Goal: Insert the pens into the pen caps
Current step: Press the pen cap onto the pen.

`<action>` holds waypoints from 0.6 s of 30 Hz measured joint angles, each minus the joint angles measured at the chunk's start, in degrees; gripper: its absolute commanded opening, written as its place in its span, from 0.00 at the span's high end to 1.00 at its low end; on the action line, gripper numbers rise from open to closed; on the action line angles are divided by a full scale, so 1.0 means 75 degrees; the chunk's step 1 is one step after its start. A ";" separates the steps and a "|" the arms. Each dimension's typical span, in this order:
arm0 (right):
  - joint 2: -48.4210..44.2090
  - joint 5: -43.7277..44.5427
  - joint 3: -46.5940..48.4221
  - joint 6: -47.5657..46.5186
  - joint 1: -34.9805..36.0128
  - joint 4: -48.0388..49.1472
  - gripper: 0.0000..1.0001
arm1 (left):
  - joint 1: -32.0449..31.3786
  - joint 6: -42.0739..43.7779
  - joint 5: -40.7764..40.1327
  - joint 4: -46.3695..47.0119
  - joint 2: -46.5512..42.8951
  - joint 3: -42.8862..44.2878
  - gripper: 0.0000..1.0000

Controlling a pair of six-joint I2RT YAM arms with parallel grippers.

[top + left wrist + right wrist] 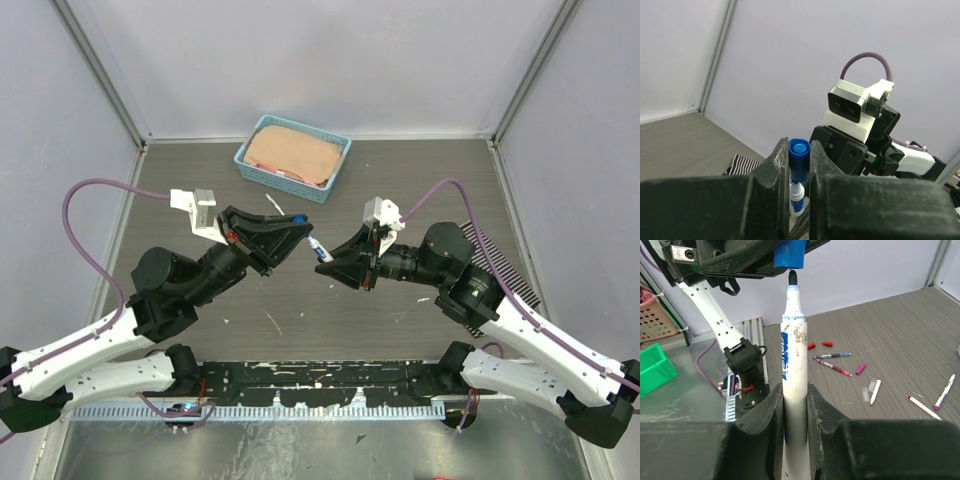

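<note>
My left gripper (800, 150) is shut on a blue pen cap (800, 159), seen end-on between the jaws. In the top view it holds that cap (300, 217) above the middle of the table. My right gripper (794, 395) is shut on a white pen (792, 355) with blue print on its barrel. The pen's dark tip (791, 276) stands right at the open mouth of the blue cap (789, 254), roughly in line with it. From above, the pen (318, 248) bridges the gap between the two grippers. In the left wrist view the pen (797, 199) shows just below the cap.
Loose on the table lie a blue pen (832, 356), a red pen (834, 367), a magenta cap (860, 368), two red caps (827, 343) and white pens (875, 391) (922, 407). A blue basket (245, 160) stands at the back.
</note>
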 measured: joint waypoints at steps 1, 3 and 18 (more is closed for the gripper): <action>0.0000 0.0000 0.0000 0.0000 0.0000 0.0000 1.00 | 0.0000 0.0000 -0.0009 0.0003 -0.0003 0.0000 1.00; -0.0003 0.0003 0.0000 0.0000 0.0000 -0.0003 1.00 | 0.0000 0.0003 -0.0044 0.0006 -0.0015 0.0000 1.00; -0.0079 0.0000 0.0000 0.0003 0.0000 0.0006 1.00 | 0.0000 -0.0026 -0.0146 0.0085 -0.0050 0.0000 1.00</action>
